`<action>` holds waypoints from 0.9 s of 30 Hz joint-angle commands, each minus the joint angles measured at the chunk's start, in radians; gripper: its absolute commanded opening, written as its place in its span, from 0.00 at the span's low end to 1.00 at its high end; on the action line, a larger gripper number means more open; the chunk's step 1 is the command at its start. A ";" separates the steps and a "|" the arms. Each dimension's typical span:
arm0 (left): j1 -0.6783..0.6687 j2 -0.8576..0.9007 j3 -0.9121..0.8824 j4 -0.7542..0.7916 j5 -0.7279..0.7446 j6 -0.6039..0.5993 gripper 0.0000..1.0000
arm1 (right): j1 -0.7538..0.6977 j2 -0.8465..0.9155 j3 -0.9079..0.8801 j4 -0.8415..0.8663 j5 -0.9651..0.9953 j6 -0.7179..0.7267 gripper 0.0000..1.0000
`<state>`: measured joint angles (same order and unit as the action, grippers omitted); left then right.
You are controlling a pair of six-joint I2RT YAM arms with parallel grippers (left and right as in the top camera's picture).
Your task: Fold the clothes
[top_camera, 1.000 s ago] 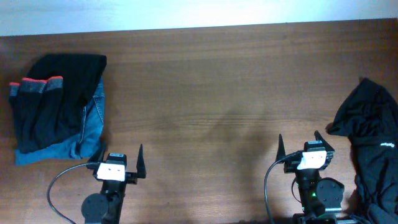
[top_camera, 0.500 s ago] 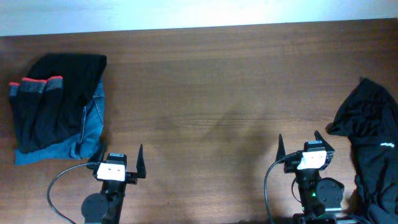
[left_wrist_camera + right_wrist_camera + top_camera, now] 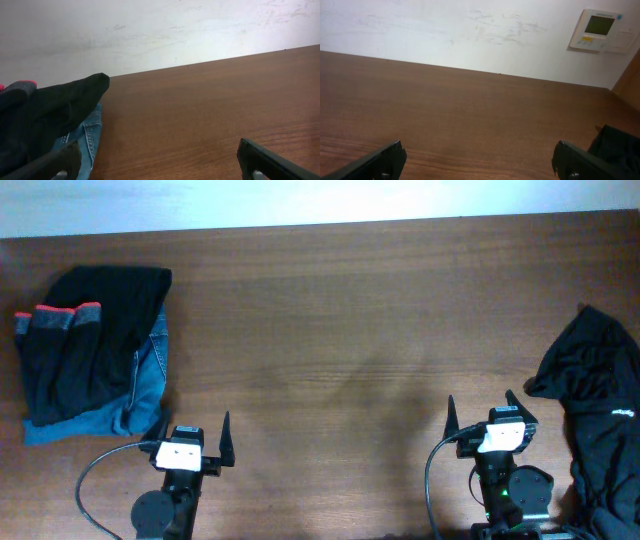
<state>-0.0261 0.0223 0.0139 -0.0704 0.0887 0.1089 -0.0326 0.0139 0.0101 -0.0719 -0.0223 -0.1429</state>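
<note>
A long plain black garment (image 3: 598,412) with small white lettering lies crumpled at the table's right edge; its edge also shows in the right wrist view (image 3: 620,147). A stack of folded clothes (image 3: 92,350), black on top with blue denim beneath, sits at the far left and also shows in the left wrist view (image 3: 45,115). My left gripper (image 3: 196,436) is open and empty near the front edge, right of the stack. My right gripper (image 3: 482,412) is open and empty, left of the black garment. In the wrist views both the left gripper (image 3: 160,162) and the right gripper (image 3: 480,160) hold nothing.
The wooden table (image 3: 340,330) runs to a white wall at the back. A wall thermostat (image 3: 599,30) shows in the right wrist view. Dark folded pieces with red-orange trim (image 3: 55,318) lie on the left stack.
</note>
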 commanded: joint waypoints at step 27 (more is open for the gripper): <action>-0.004 0.052 0.150 -0.110 -0.056 -0.061 0.99 | 0.006 0.056 0.157 -0.047 0.062 0.078 0.99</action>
<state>-0.0261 0.0341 0.0772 -0.1780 0.0772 0.0742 -0.0326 0.0254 0.0662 -0.0990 0.0177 -0.0788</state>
